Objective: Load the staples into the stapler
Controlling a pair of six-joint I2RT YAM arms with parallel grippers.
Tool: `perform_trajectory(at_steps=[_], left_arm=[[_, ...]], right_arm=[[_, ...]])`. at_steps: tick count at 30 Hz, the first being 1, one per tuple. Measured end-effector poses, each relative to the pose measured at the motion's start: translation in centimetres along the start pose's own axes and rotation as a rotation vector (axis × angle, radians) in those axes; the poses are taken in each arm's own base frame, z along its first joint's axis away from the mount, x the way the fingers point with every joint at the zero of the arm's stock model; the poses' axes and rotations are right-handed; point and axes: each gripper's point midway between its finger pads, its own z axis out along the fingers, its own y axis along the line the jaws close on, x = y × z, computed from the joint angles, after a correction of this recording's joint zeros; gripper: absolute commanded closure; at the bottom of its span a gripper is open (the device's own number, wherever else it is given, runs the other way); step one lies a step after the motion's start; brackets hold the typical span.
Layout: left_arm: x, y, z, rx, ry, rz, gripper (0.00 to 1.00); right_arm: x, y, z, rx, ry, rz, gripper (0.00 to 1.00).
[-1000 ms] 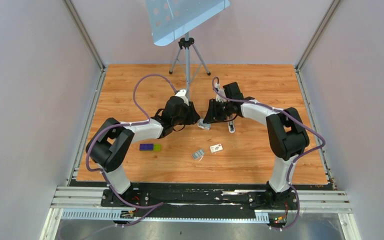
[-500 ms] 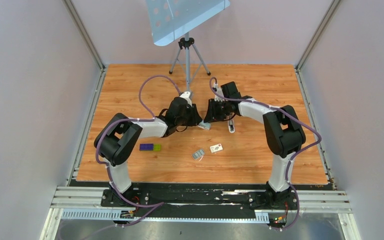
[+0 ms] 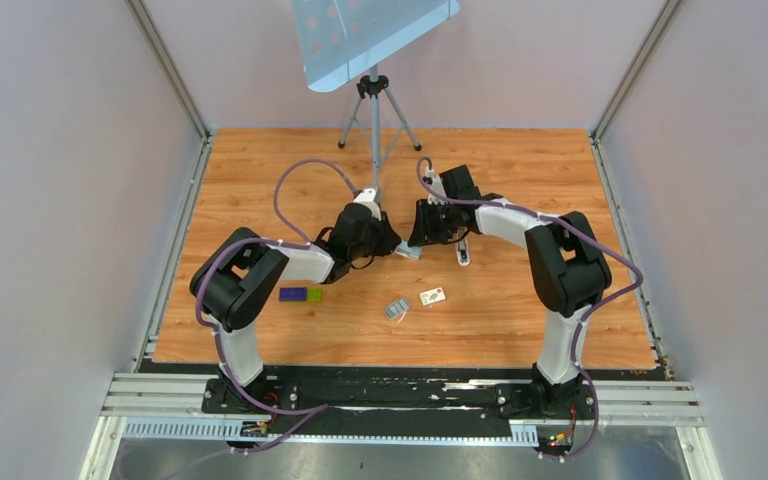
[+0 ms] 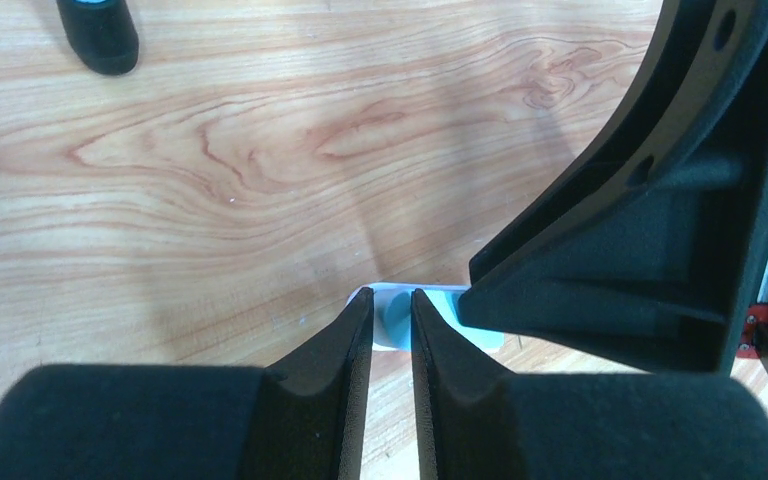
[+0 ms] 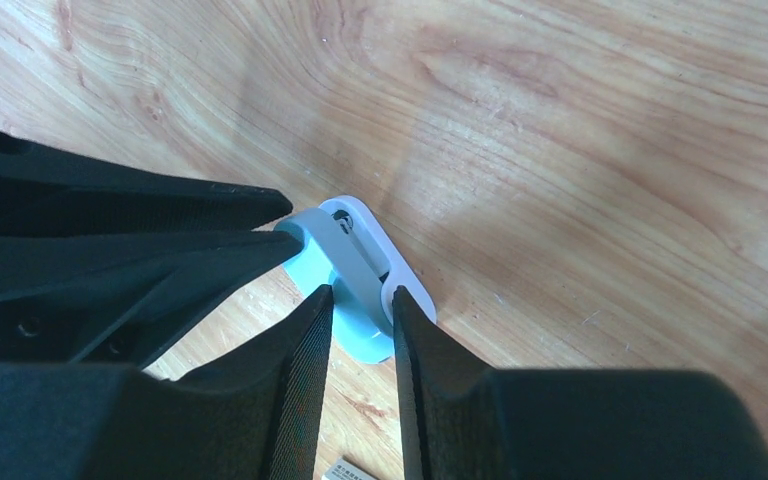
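The stapler [image 3: 409, 252] is tiny, pale blue and white here, and lies low over the wooden floor between both grippers. My left gripper [image 3: 394, 247] is closed on its blue end; in the left wrist view the fingertips [image 4: 390, 300] pinch the stapler [image 4: 393, 322]. My right gripper [image 3: 421, 240] comes from the other side. In the right wrist view its tips [image 5: 362, 292] clamp the stapler [image 5: 358, 250] across its white strip and blue body. The staples [image 3: 396, 308] are a small grey block lying nearer the arm bases.
A small black-and-white elongated piece [image 3: 463, 255] lies just right of the grippers. A flat white labelled card [image 3: 432, 296] lies by the staples. A purple-and-green block [image 3: 301, 294] is to the left. A tripod stand [image 3: 375, 120] stands at the back; its black foot [image 4: 100, 35] is close.
The left arm's elbow has swung in towards the centre and its cable loop shifted. The left gripper has closed on the stapler, which has barely moved.
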Motion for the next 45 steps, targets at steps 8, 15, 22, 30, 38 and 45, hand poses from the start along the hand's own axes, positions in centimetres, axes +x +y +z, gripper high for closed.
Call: perform_trajectory(at_steps=[8, 15, 22, 30, 38, 45], left_arm=[[0.3, -0.1, -0.5, -0.011, -0.029, 0.009, 0.78], [0.0, -0.3, -0.4, -0.018, -0.020, 0.012, 0.69], [-2.7, 0.6, -3.2, -0.082, 0.011, 0.030, 0.56], [-13.2, -4.2, -9.6, -0.022, -0.178, 0.131, 0.27], [-15.1, -1.9, -14.7, -0.087, -0.229, 0.102, 0.00], [-11.0, 4.0, -15.7, -0.112, -0.138, -0.060, 0.00]], right_arm=[[0.0, 0.0, 0.0, 0.010, -0.008, -0.014, 0.69], [0.2, 0.1, -0.4, 0.031, -0.004, -0.034, 0.56], [-0.2, 1.3, -3.8, 0.068, -0.043, -0.075, 0.30], [-1.3, 3.0, -8.9, 0.115, -0.166, -0.119, 0.00], [2.2, 4.1, -12.1, 0.227, -0.171, -0.244, 0.00], [4.8, 3.8, -13.2, 0.288, -0.169, -0.288, 0.23]])
